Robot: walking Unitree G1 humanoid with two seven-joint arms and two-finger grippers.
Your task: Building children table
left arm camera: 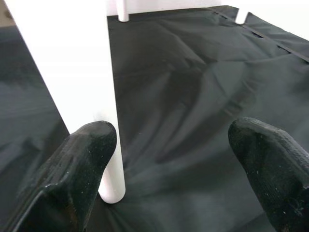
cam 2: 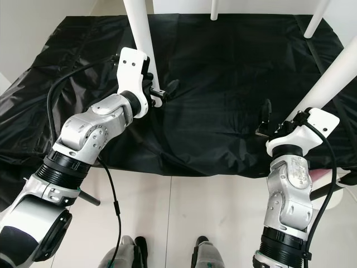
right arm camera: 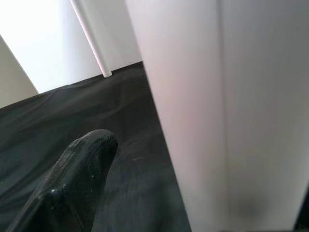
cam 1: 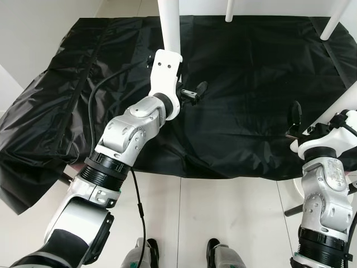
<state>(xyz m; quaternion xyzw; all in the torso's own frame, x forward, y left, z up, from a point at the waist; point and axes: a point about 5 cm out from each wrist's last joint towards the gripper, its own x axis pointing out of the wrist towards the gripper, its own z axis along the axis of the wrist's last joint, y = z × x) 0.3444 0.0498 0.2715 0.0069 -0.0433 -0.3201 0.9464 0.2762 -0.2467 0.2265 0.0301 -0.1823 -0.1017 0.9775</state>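
Observation:
Several white table legs stand upright on a black sheet [cam 1: 251,72]. My left gripper [left arm camera: 171,145] is open low beside the near left leg [cam 1: 170,25]; in the left wrist view that leg [left arm camera: 67,63] stands just past one finger [left arm camera: 82,159], the other finger [left arm camera: 270,159] far apart from it. My right gripper [cam 2: 281,120] is open at the near right leg [cam 2: 326,75]. In the right wrist view this leg [right arm camera: 217,111] rises close beside one black finger [right arm camera: 79,179], with a gap between them.
Two more white legs [cam 1: 228,10] [cam 1: 334,19] stand at the sheet's far side. The sheet's crumpled front edge [cam 1: 184,167] hangs above the pale floor tiles [cam 1: 223,212]. My feet [cam 1: 217,254] are at the bottom. A black cable [cam 1: 92,106] loops from the left arm.

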